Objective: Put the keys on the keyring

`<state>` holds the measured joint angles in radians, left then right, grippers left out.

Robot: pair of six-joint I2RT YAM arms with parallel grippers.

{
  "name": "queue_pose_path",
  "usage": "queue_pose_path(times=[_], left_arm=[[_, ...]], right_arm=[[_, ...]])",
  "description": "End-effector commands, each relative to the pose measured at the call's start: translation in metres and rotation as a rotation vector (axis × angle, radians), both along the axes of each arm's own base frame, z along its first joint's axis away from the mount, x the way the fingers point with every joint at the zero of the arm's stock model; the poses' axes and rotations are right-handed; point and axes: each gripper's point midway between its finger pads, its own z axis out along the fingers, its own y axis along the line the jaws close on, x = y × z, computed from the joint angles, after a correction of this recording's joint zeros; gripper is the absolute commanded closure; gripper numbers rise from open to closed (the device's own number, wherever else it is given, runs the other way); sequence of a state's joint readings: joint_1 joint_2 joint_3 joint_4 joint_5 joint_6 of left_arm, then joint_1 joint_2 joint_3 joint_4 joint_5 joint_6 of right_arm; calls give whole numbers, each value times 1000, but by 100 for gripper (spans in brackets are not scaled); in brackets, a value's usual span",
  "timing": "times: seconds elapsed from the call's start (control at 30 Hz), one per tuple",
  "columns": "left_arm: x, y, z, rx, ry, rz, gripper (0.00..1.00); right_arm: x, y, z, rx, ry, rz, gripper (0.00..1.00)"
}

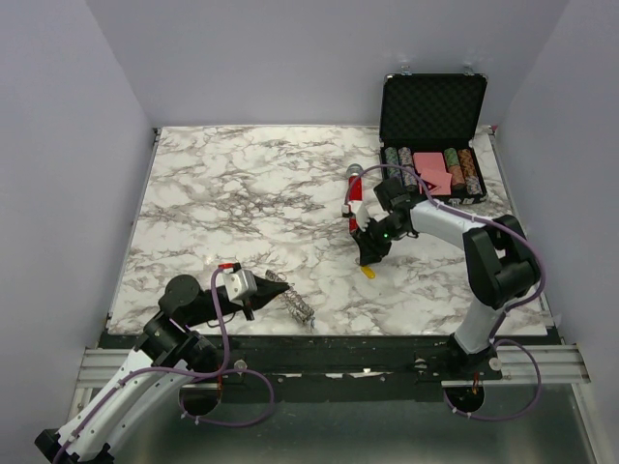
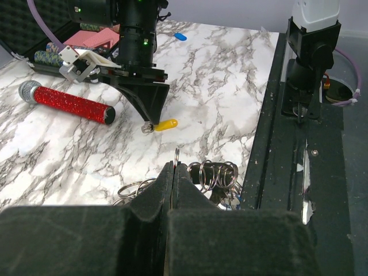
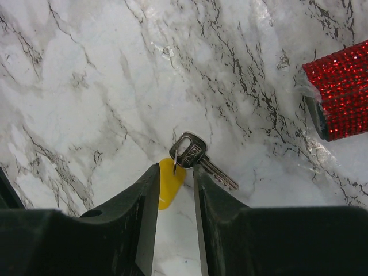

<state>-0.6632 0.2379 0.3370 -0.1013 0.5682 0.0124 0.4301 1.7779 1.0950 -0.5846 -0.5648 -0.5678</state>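
right fingers (image 1: 368, 254) over yellow key (image 1: 368, 273) | left fingers (image 1: 271, 288) at keyring (image 1: 298, 307)

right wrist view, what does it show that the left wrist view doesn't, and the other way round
Only the right wrist: the silver key with its blade in plain sight, lying at the tips of the open right tool.
Only the left wrist: the keyring pinched in the shut left tool, the chips, a blue key far back, and the right arm seen from outside.
Both: the yellow tag, the red cylinder, the marble table.
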Motion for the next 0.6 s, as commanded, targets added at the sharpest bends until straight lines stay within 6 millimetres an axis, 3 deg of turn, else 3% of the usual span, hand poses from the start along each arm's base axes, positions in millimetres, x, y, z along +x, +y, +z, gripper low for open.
queue_pose_path(times=[0.0,0.57], left_arm=[[0,1,27,-42,-70,3,100],[-1,1,28,-44,-70,1,100]], right_arm=[[7,5,0,-12,-21,9,65],[5,6,-7,-34,-10,16,75]])
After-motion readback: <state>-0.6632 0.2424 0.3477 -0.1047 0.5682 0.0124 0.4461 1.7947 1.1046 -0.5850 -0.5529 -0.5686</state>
